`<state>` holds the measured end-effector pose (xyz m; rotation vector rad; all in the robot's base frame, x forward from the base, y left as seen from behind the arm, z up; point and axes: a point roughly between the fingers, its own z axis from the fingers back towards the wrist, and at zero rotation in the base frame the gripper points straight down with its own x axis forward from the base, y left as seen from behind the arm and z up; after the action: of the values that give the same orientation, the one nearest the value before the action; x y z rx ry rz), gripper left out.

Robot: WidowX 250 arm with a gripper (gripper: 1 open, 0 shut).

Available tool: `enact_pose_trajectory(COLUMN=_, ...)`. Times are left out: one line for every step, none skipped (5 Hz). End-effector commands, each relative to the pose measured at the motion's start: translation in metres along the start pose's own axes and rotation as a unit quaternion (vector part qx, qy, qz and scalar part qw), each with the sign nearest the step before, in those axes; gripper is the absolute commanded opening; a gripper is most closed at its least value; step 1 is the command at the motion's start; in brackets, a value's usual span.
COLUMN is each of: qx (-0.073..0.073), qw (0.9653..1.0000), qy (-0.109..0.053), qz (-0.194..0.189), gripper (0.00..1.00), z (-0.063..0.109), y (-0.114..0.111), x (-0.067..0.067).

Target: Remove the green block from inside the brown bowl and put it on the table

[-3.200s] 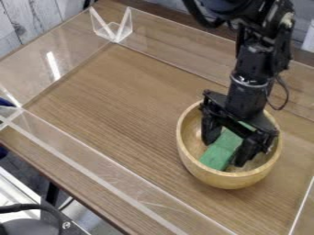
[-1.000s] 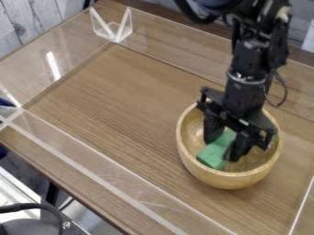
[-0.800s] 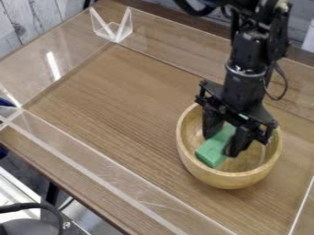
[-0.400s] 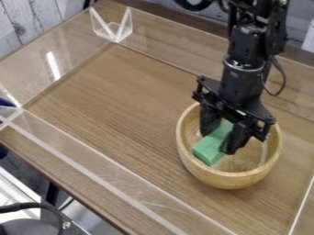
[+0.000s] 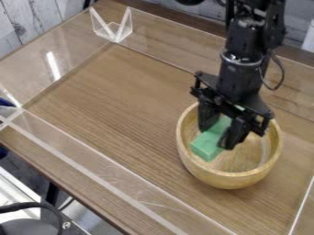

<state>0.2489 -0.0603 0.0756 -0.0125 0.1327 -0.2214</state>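
The green block [image 5: 208, 144] hangs tilted just above the left inner part of the brown bowl [image 5: 241, 170], lifted off its floor. My gripper [image 5: 221, 138] comes straight down from the black arm and is shut on the block's upper end. The bowl is a round light tan wooden one standing on the table [image 5: 123, 101] at the right front. The block's top part is hidden between the black fingers [image 5: 237, 135].
Clear acrylic walls [image 5: 73, 147] run along the table's front and left edges. A clear angled bracket [image 5: 113, 25] stands at the far back left. Bare wood-grain surface stretches left of the bowl.
The gripper has risen and shifted slightly left with the green block, which has come up from the bowl's floor toward its left rim.
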Motion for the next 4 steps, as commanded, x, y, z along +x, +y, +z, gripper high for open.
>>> enact_pose_trajectory(qx=0.001, qw=0.999, qy=-0.044, qz=0.007, gripper=0.0, z=0.027, y=0.005, x=0.007)
enact_pose_trajectory(qx=0.002, qw=0.9989, qy=-0.046, qz=0.013, gripper=0.0, z=0.031, y=0.011, x=0.005)
enact_pose_trajectory(qx=0.003, qw=0.9986, qy=-0.048, qz=0.021, gripper=0.0, z=0.035, y=0.018, x=0.003)
enact_pose_trajectory(qx=0.005, qw=0.9983, qy=-0.048, qz=0.034, gripper=0.0, z=0.038, y=0.03, x=0.0)
